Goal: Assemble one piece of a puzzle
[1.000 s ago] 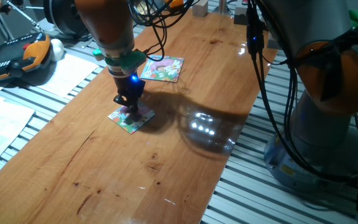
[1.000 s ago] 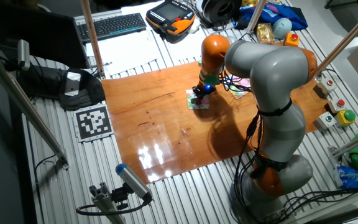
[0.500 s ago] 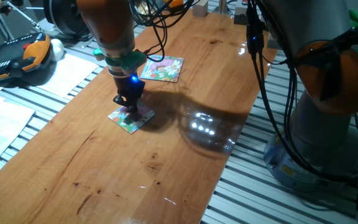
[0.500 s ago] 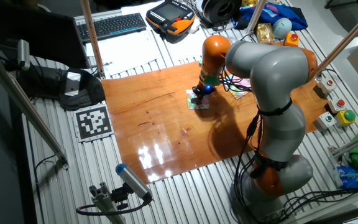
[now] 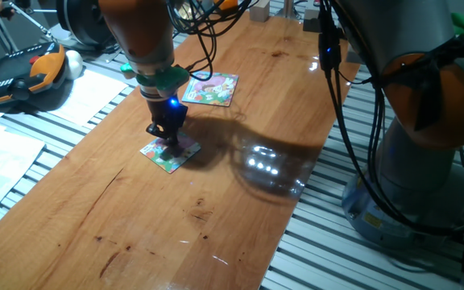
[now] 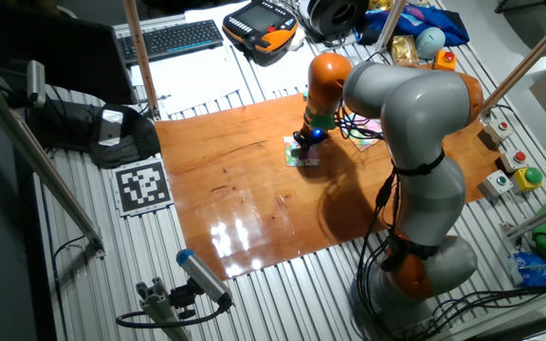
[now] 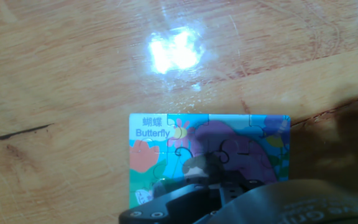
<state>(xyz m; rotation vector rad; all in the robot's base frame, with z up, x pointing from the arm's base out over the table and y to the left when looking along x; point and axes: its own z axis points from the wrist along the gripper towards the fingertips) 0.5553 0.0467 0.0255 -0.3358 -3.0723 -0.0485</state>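
Observation:
The puzzle (image 5: 185, 152) is a small square board with a purple, pink and yellow butterfly picture, lying flat on the wooden table (image 5: 216, 209). It also shows in the other fixed view (image 6: 303, 160) and fills the lower middle of the hand view (image 7: 229, 134). My gripper (image 5: 167, 143) stands upright on the puzzle, its fingers together and their tips touching the picture (image 6: 300, 150). In the hand view the gripper (image 7: 196, 169) covers the board's lower part. The piece is hidden under the fingertips or cannot be told apart from the picture.
A second square board (image 5: 210, 89), pink above and green-white below, lies farther back on the table. A teach pendant (image 5: 18, 72) and papers (image 5: 87, 93) lie left of the table. The arm's base (image 5: 425, 161) stands at the right edge.

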